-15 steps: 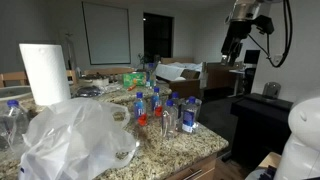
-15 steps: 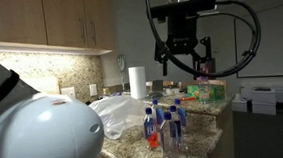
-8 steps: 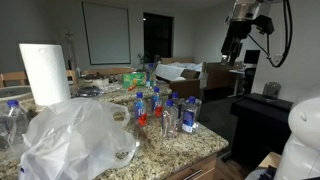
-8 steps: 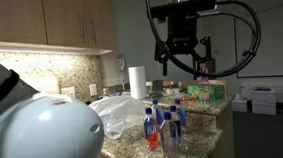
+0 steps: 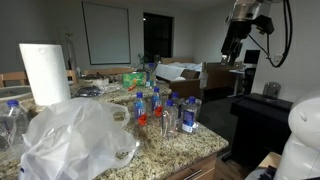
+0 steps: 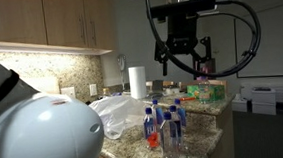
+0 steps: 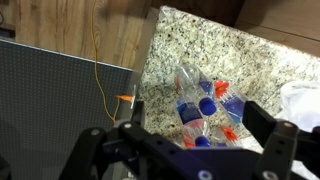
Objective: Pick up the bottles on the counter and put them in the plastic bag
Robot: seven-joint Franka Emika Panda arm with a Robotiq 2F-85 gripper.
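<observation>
Nothing moved, tool (image 6: 185, 64) spread apart high over bottles (image 6: 163, 128), speckled granite counter (image 5: 172, 150), wooden cabinets (image 6: 67, 19)

The counter (image 5: 175, 150) is speckled tan-and-brown granite. The bottles (image 5: 160, 108) on it are clear with blue caps. Some carry blue labels, and a few show red or orange inside. Just beside the bottles, the plastic bag (image 5: 75, 140) is a translucent whitish film, crinkled with grey folds. Beyond the bag from the bottles stands a plain white paper towel roll (image 5: 45, 72). High above the bottles the gripper (image 6: 183, 58) is black. Behind the bottles a box (image 6: 207, 87) shows green, and the cabinets (image 6: 67, 19) are warm brown wood. In the wrist view a thin orange cable (image 7: 97, 60) runs beside the bottles.
</observation>
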